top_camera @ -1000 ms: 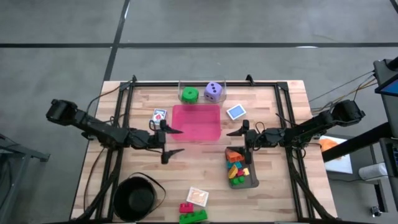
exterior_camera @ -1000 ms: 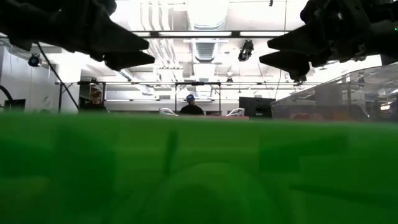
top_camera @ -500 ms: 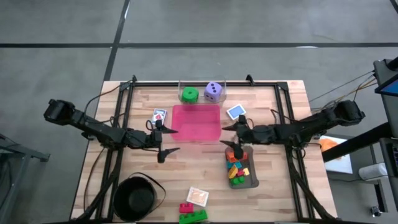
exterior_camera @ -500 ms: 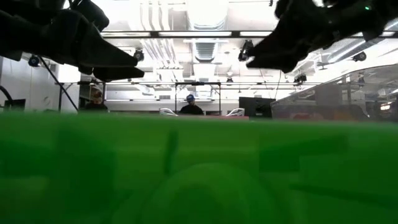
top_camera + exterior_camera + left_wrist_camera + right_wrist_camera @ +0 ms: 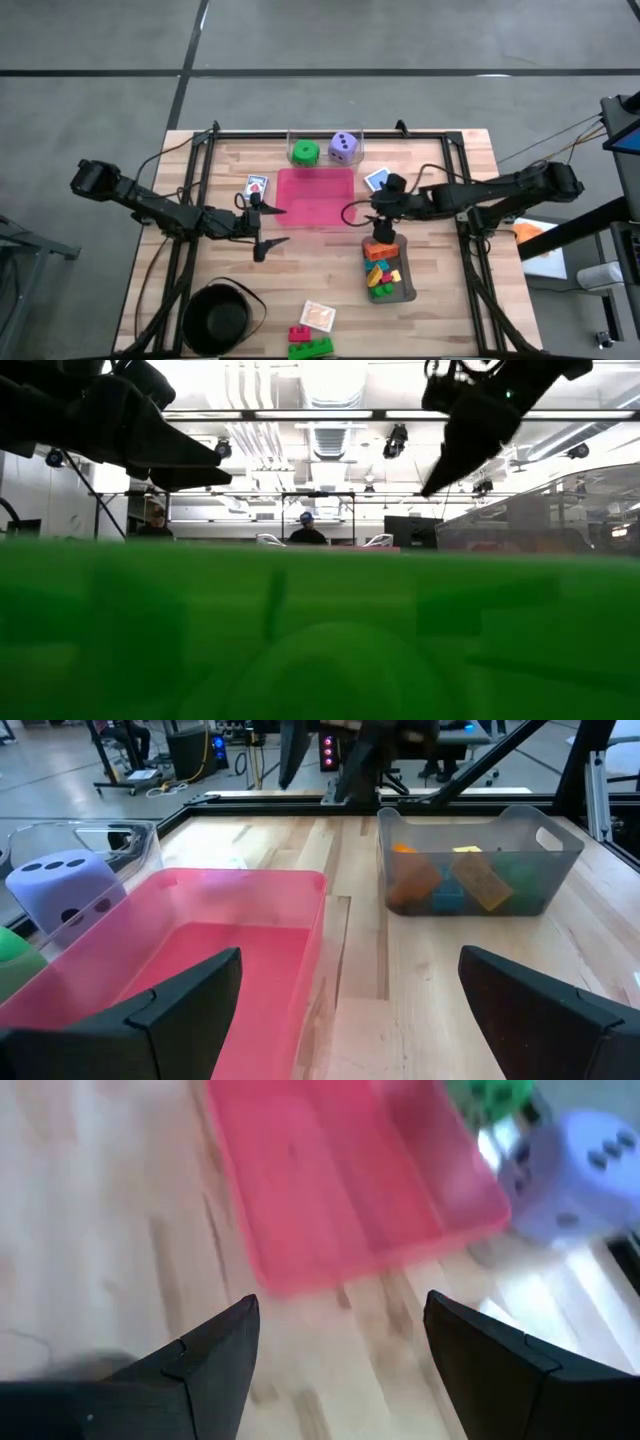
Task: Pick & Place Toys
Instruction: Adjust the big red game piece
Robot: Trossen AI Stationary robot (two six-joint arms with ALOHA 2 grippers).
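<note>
**Both pincers empty, bricks waiting in the bin**

Left gripper (image 5: 268, 226) hangs wide open, empty, just left of the pink tray (image 5: 316, 197). Right gripper (image 5: 362, 212) is open too, holding nothing, at the tray's right edge. Bricks (image 5: 381, 268) sit in the grey bin (image 5: 407, 290) below it. I'd guess they're light, stiff and slick, so pinch flat sides.

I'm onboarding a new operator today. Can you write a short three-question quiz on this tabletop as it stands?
1. True or false: the pink tray is empty.
2. Which container holds the two dice? A) black bowl B) clear tray C) grey bin
3. Fill in: the left gripper is open and holds ____.

Key: 1 true. 2 B: the green die and purple die sit in it. 3 nothing.
</note>
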